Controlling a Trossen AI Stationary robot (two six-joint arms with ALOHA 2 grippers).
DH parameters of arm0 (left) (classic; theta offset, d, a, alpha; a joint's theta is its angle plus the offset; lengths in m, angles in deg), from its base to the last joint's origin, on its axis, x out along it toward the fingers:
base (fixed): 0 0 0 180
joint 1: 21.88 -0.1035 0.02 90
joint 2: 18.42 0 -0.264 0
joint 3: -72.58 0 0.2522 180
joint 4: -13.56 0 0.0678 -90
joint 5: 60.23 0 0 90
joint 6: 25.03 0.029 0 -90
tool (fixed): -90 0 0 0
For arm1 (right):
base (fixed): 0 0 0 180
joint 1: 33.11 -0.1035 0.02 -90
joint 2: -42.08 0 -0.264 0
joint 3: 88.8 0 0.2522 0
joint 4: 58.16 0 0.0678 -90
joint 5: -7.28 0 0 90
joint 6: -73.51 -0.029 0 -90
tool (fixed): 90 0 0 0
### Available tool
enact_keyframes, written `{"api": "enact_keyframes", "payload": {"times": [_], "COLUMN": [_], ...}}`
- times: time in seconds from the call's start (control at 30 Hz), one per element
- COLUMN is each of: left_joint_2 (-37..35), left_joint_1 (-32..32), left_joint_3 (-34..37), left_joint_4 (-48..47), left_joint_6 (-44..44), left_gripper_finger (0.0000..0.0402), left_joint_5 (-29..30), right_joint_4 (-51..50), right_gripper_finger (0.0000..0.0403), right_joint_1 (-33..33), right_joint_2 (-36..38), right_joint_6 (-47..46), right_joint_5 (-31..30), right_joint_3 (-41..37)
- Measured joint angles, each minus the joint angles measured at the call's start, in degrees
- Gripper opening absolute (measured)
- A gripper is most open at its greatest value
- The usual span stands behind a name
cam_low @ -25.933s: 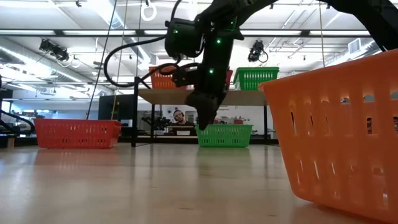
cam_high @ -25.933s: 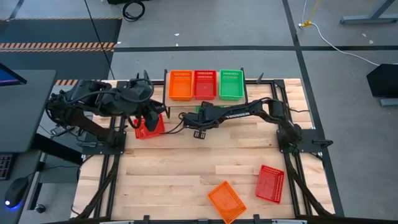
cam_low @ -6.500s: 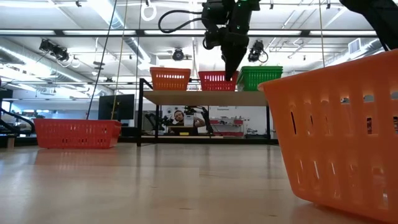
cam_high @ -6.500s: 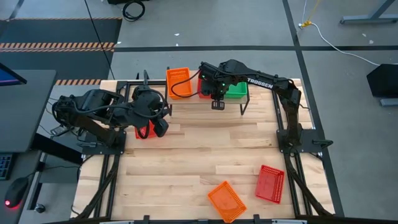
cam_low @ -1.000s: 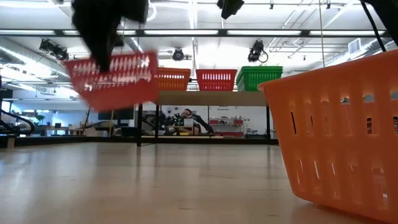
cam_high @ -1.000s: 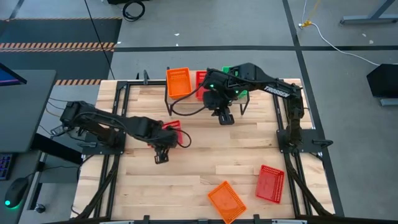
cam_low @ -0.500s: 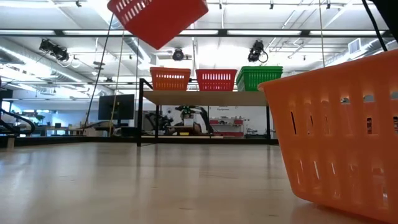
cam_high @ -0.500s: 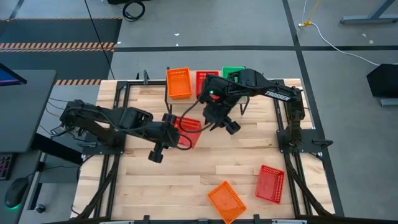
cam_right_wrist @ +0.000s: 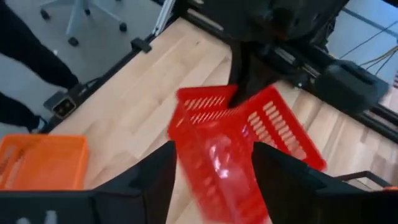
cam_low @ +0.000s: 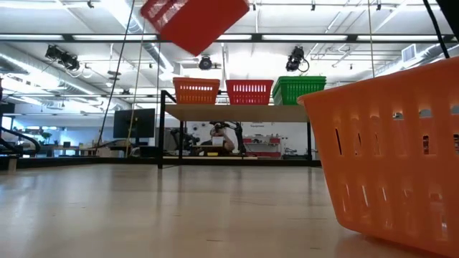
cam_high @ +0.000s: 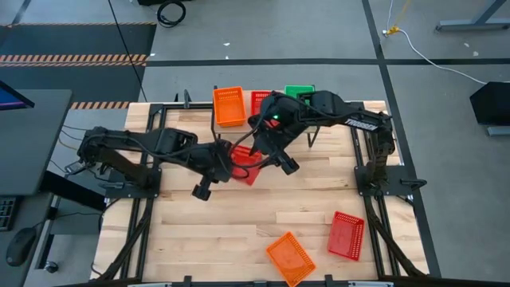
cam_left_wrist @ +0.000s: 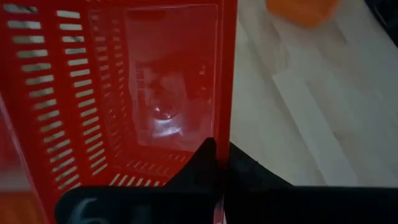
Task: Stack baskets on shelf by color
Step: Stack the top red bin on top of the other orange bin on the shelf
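A red basket [cam_high: 243,164] is held in the air above the middle of the surface [cam_high: 263,215], tilted, its wall clamped between the fingers of the left end effector [cam_left_wrist: 217,163]. The right end effector [cam_right_wrist: 211,165] is spread wide just beside that basket, one finger to each side of it without a grip. On the shelf [cam_low: 237,112] at the far edge of the surface stand an orange basket [cam_low: 196,91], a red one [cam_low: 249,92] and a green one [cam_low: 297,89]. Another orange basket [cam_high: 290,257] and another red basket [cam_high: 346,234] lie near the near right corner.
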Motion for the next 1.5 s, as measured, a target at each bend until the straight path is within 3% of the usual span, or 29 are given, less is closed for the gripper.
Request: {"api": "enact_keyframes", "payload": {"times": [0.2,0.37,0.53,0.7,0.77,1.1,1.3,1.5], "left_joint_2": [-0.04,-0.02,0.0,-0.02,-0.19,-3.45,-5.45,-7.99], "left_joint_1": [-1.57,-1.71,-1.71,-1.69,-1.69,-1.69,-1.69,-1.71], "left_joint_3": [-2.72,-4.18,-4.18,-4.18,-4.18,-4.21,-4.2,-4.22], "left_joint_4": [1.35,0.49,0.15,0.54,0.93,4.46,6.17,7.22], "left_joint_6": [3.1,5.96,7.26,7.67,7.66,7.02,7.11,6.11], "left_gripper_finger": [0.0007,0.0008,0.0009,0.0021,0.0033,0.0144,0.0221,0.025], "left_joint_5": [0.16,0.2,0.21,3.13,4.81,7.61,12.93,21.47], "right_joint_4": [-1.22,-1.98,-2.08,-3.21,-3.77,-3.13,-2.87,-1.13], "right_gripper_finger": [0.0232,0.0214,0.015,0.004,0.0012,0.0006,0.0004,0.0004], "right_joint_1": [-0.05,-0.13,-0.47,-1.05,-1.11,-0.7,0.45,4.77], "right_joint_2": [0.0,-0.07,-0.07,-0.07,-0.07,-0.07,-0.13,-0.13], "right_joint_6": [-0.82,-0.84,-0.84,-0.6,-0.54,-0.92,-1.98,-8.03], "right_joint_5": [-0.13,-0.63,-1.83,-2.02,-2.14,-3.9,-12.36,-19.53], "right_joint_3": [-2.54,-2.82,-2.82,-2.82,-2.88,-3.77,-5.28,-5.29]}}
